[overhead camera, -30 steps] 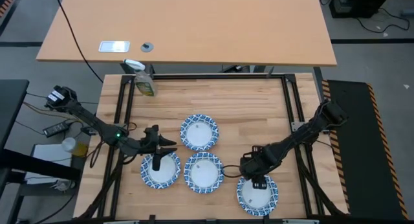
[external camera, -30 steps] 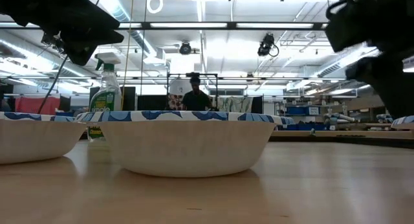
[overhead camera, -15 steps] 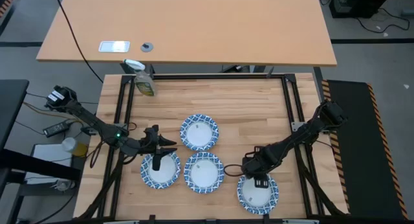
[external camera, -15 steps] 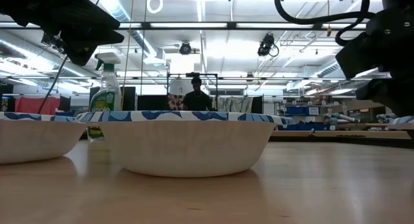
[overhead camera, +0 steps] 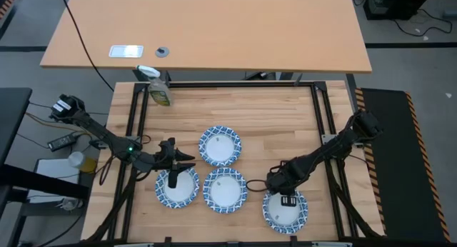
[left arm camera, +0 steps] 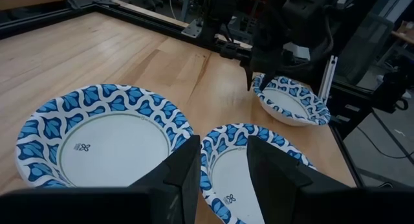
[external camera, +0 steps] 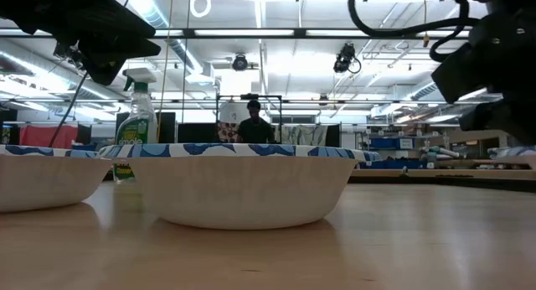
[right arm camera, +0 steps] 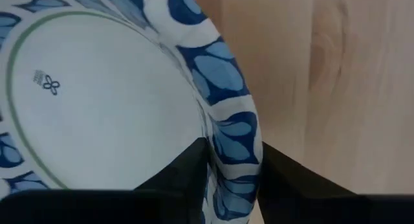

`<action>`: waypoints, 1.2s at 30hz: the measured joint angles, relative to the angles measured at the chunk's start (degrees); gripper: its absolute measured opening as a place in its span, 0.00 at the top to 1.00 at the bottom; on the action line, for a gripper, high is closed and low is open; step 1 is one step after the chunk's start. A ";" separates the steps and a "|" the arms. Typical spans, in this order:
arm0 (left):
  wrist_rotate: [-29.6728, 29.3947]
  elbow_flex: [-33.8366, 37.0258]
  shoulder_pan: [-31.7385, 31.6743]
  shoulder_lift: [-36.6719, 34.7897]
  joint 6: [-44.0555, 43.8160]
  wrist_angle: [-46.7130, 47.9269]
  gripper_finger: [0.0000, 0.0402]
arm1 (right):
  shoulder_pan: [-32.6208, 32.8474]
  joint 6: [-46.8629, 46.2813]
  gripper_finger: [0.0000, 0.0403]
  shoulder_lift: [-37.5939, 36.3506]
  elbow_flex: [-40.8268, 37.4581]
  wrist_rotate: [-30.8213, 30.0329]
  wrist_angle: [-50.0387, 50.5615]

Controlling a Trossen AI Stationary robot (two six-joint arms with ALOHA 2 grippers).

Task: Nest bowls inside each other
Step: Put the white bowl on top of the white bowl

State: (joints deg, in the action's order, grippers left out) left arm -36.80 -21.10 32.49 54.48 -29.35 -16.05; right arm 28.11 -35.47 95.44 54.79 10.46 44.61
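Observation:
Four blue-and-white rimmed bowls sit on their bases on the wooden table: a far one [overhead camera: 219,145], a near-left one [overhead camera: 178,187], a near-middle one [overhead camera: 225,190] and a near-right one [overhead camera: 285,211]. My right gripper [overhead camera: 286,199] points down at the far rim of the near-right bowl and is shut on it [right arm camera: 234,146]. My left gripper [overhead camera: 175,174] hangs open above the near-left bowl, touching nothing; its fingers [left arm camera: 187,175] show a clear gap in the left wrist view. My right gripper pinches the near-right bowl's patterned rim [right arm camera: 233,130] on its far side, one finger [right arm camera: 184,169] inside the bowl and the other outside. The fingers come from above, pointing down. The bowl rests on the table.
A green-labelled spray bottle [overhead camera: 158,90] stands at the table's far left corner. Black frame rails [overhead camera: 321,118] border the table. Bare wood lies across the far half [overhead camera: 271,118]. A person [external camera: 254,126] stands in the room behind.
My right gripper has sunk a little onto the far rim of the near-right bowl. That bowl has shifted slightly; the other bowls have stayed where they were.

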 joint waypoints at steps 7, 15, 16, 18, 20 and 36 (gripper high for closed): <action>0.00 0.00 0.00 0.00 -0.07 0.00 0.68 | -3.28 4.16 0.71 -2.51 3.11 -0.12 4.33; 0.00 0.00 0.37 0.00 -0.50 -0.02 0.68 | -8.05 7.54 0.71 -5.62 4.15 0.00 5.43; 0.00 0.00 0.57 0.00 -0.54 -0.02 0.68 | -8.21 8.15 0.70 -5.62 4.15 0.33 5.35; 0.00 0.00 0.92 0.00 -0.50 -0.02 0.68 | -8.04 8.88 0.68 -5.58 4.15 1.02 4.70; 0.00 0.00 1.16 0.00 -0.25 -0.02 0.68 | -7.22 9.08 0.64 -4.98 3.96 1.31 3.63; 0.00 0.00 1.07 -0.02 0.45 -0.07 0.68 | -4.12 8.06 0.33 -1.63 0.63 -0.41 -1.08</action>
State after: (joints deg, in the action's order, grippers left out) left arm -36.80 -21.10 33.56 54.46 -28.90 -16.13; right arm 23.99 -27.42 93.81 55.42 10.05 43.53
